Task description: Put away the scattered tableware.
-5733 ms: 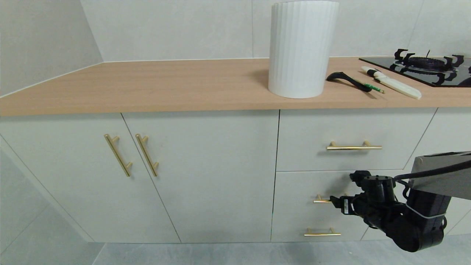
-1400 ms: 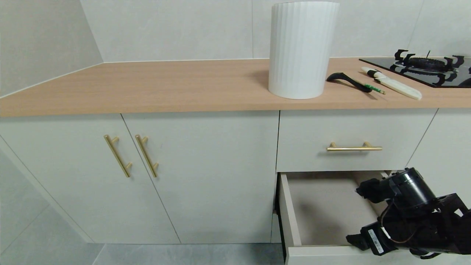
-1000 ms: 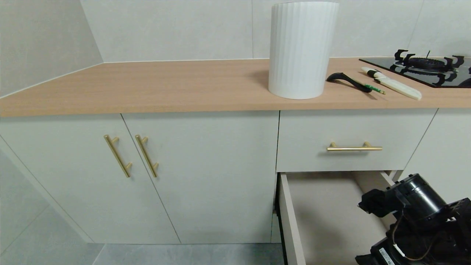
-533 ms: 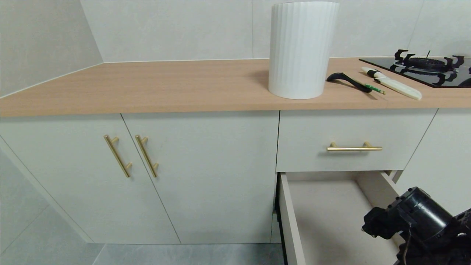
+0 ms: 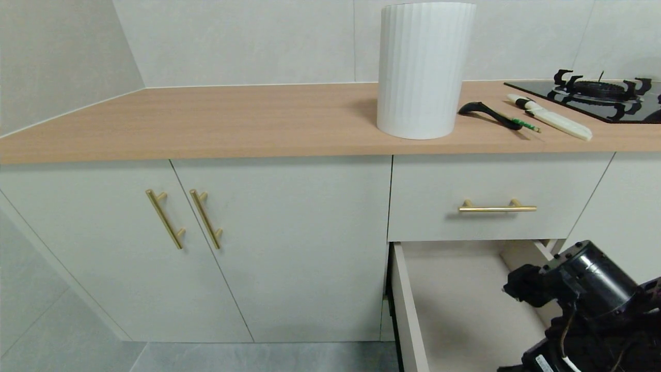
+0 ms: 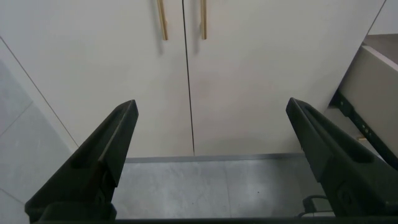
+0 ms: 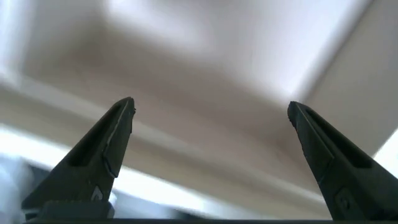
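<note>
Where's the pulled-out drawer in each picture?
Head view: open drawer, lower right, under the shut drawer.
Left wrist view: its side wall, beside the double doors.
Right wrist view: blurred pale inside, probably the drawer's.
Shared landmark: gold door handles, head and left wrist views.

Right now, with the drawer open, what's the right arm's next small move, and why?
Probably raise the right tool up from the drawer toward the counter. The drawer stands open, the tool is open and holds nothing, and the black spoon, chopsticks and white knife lie on the counter, not yet put away.
</note>
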### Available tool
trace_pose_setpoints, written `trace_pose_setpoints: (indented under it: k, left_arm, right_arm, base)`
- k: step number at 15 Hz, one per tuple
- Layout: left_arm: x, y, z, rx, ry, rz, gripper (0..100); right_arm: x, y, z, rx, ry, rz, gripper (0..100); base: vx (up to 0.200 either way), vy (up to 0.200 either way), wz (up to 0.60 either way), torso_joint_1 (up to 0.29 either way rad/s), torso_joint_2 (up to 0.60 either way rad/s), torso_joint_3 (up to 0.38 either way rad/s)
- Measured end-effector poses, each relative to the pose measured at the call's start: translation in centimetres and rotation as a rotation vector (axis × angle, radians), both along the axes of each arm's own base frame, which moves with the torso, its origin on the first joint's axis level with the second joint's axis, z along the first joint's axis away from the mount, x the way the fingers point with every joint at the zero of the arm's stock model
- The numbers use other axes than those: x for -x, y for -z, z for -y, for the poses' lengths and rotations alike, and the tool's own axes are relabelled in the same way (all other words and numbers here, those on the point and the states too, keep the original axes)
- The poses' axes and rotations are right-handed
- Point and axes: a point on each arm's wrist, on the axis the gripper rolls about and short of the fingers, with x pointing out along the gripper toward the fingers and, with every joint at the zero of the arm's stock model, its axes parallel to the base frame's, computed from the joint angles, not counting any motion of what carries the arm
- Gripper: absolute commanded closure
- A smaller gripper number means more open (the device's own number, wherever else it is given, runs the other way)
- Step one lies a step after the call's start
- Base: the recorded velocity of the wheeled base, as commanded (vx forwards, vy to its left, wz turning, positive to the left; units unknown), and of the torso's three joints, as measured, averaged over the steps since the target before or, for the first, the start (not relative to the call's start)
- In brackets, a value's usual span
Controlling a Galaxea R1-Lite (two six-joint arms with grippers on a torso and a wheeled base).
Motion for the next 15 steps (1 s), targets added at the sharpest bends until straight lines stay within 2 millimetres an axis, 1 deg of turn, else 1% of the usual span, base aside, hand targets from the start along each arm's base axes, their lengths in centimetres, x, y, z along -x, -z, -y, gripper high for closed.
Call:
trace_pose_setpoints:
  k: [2,4,7,12,15]
  left_arm:
    - [0.0,0.0,0.0,0.000,0.000,0.000,0]
    - [0.0,0.0,0.0,0.000,0.000,0.000,0]
    - [0.0,0.0,0.0,0.000,0.000,0.000,0]
    - [0.0,0.0,0.0,0.000,0.000,0.000,0]
    - [0.0,0.0,0.0,0.000,0.000,0.000,0]
  right_arm:
    - [-0.6,-1.4,0.4,-0.078,0.052,0.097,0]
    - [-0.8,-2.4,0.9,-0.119,0.075,0.166,0]
    - [-0.8,-3.7,1.9,-0.138,0.088,0.248,0]
    - [-0.6,-4.7,2.6,-0.165,0.105,0.317,0]
    - [-0.5,-4.8,2.6,-0.165,0.111,0.327,0]
  base:
    - [0.000,0.000,0.00,0.000,0.00,0.000]
    - [0.000,0.000,0.00,0.000,0.00,0.000]
    - [0.000,0.000,0.00,0.000,0.00,0.000]
    - [0.000,0.000,0.00,0.008,-0.03,-0.021]
    - [0.000,0.000,0.00,0.085,-0.23,-0.255]
